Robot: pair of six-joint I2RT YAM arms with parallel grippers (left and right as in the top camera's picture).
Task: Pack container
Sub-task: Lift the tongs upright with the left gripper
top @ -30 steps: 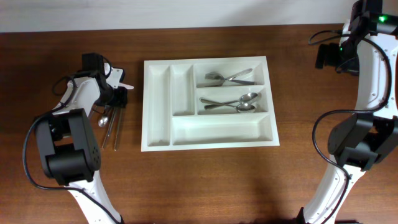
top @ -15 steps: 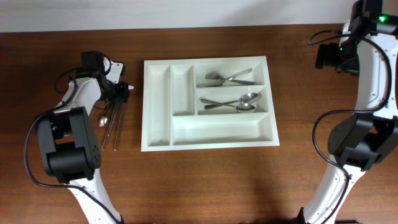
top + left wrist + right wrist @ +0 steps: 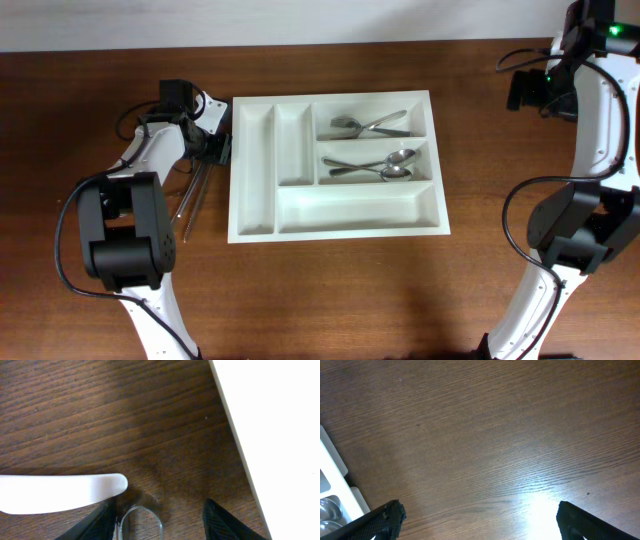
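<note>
The white container (image 3: 255, 180) lies mid-table; its rim also shows in the left wrist view (image 3: 280, 435) and the right wrist view (image 3: 332, 467). Forks (image 3: 370, 125) lie in its top right compartment and spoons (image 3: 375, 165) in the one below. My left gripper (image 3: 217, 150) is just left of the container's left wall. In the left wrist view its jaws (image 3: 160, 520) are half closed, and a shiny rounded utensil end (image 3: 141, 522) rests against the left finger, above the wood. My right gripper (image 3: 477, 520) is open and empty, far right.
Loose thin utensils (image 3: 190, 205) lie on the wood left of the container, below my left gripper. A white flat strip (image 3: 55, 494) shows at the left of the left wrist view; I cannot tell what it is. The right arm (image 3: 590, 120) stands along the right edge.
My left gripper has moved right from the loose utensils to the container's left wall. The right arm has not moved.
</note>
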